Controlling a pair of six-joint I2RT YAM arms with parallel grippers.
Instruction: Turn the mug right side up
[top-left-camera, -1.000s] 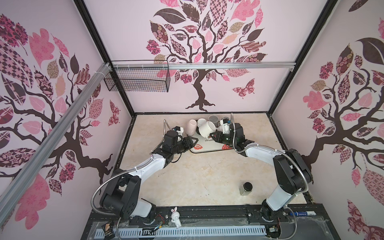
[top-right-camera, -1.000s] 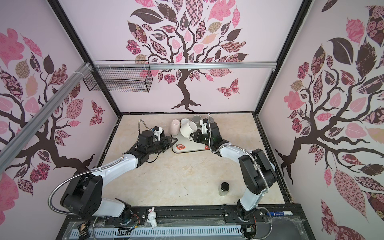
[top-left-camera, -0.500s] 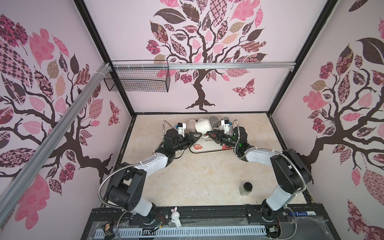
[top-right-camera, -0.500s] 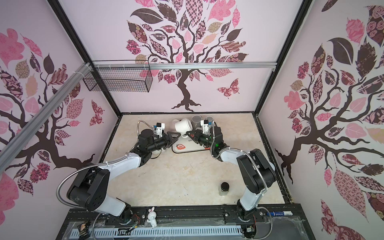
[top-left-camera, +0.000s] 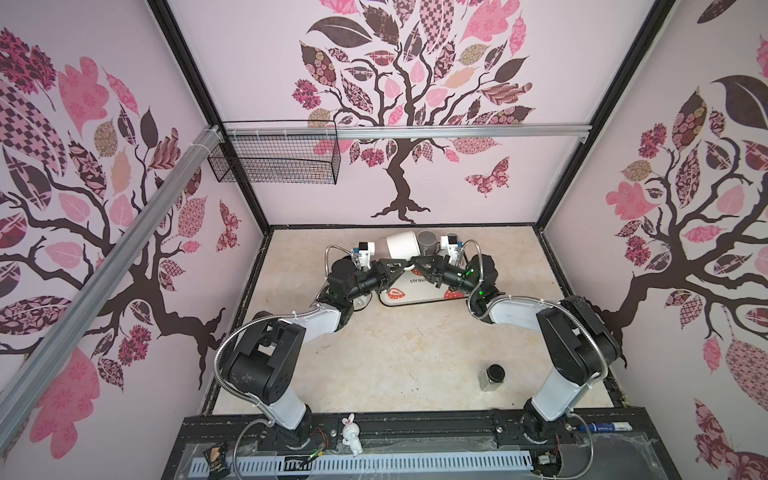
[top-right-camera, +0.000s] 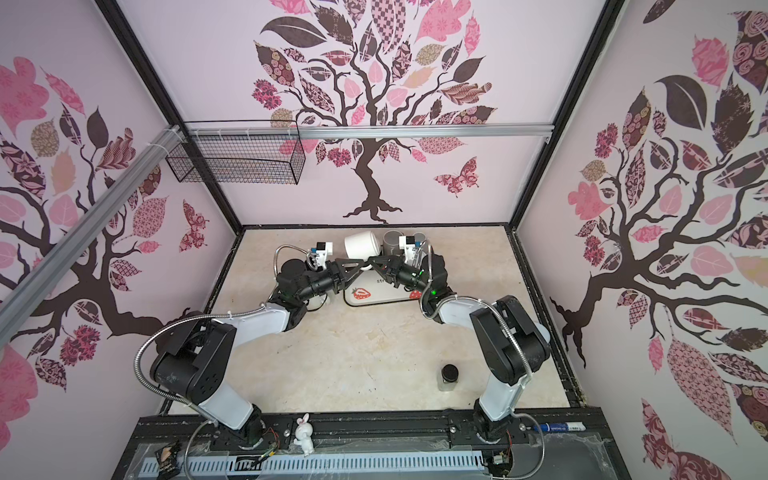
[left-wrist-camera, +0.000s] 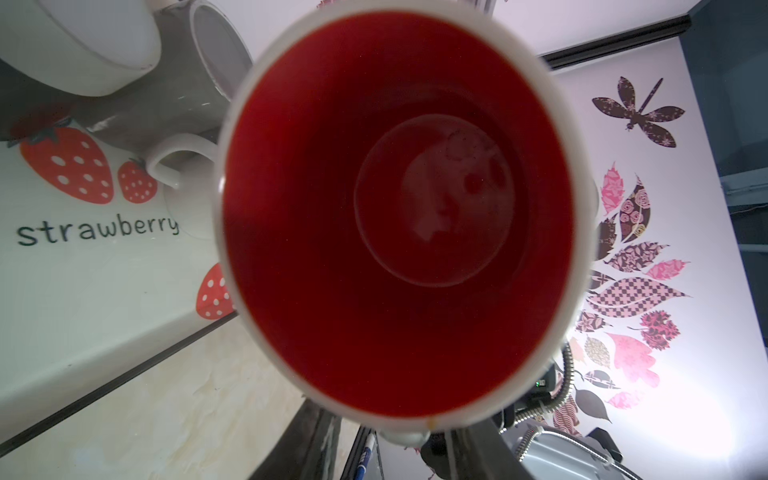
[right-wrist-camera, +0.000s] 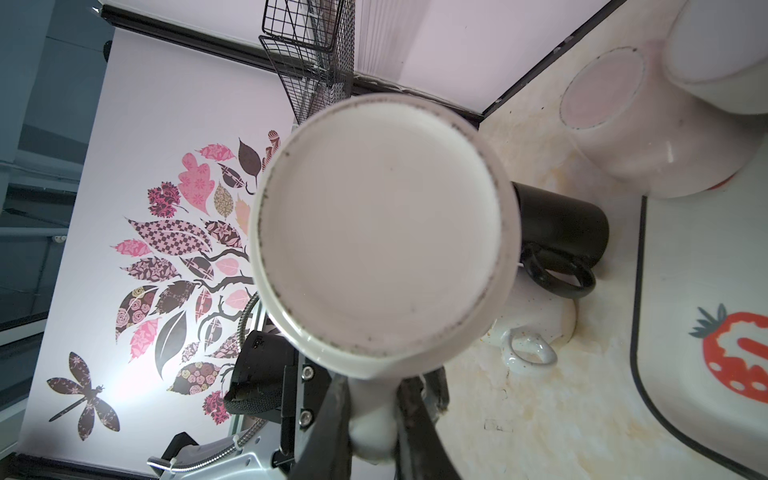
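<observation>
**A:** Open ground?

**B:** Item one: front and middle of the counter (top-left-camera: 395, 353), bare except for a black-lidded jar (top-left-camera: 493, 376) near the right arm (top-left-camera: 519, 311). The strip along the left wall is also bare.

**A:** Obstructions?

**B:** Item two: far edge, crowded.
- Strawberry tray (top-left-camera: 422, 294).
- Grey mug (top-left-camera: 428, 241) just beside the held white mug (top-left-camera: 402, 246).
- Black mug and speckled mug on the counter beside the tray, pink mug on the tray.

The left arm (top-left-camera: 316, 320) and right arm converge over the tray, closing the middle.

Item three: overhead, a wire basket (top-left-camera: 274, 160) at the far left corner and a rail (top-left-camera: 457, 132) across the back wall.
</observation>
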